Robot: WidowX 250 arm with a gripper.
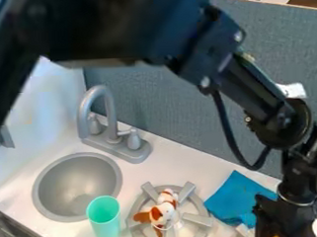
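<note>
Blue flat cloth (pixel 236 198) is lying just beside my black gripper (pixel 283 221), on its left in camera view; farther left is the brown-and-white plush dog (pixel 164 210). If my gripper is open or closed, I cannot tell.

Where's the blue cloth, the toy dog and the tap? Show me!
Cloth (pixel 236 197): camera view, on its flat blue middle.
Dog (pixel 166 208): camera view, on its white fur.
Tap (pixel 112 123): camera view, on the straight part of its pipe.
</note>
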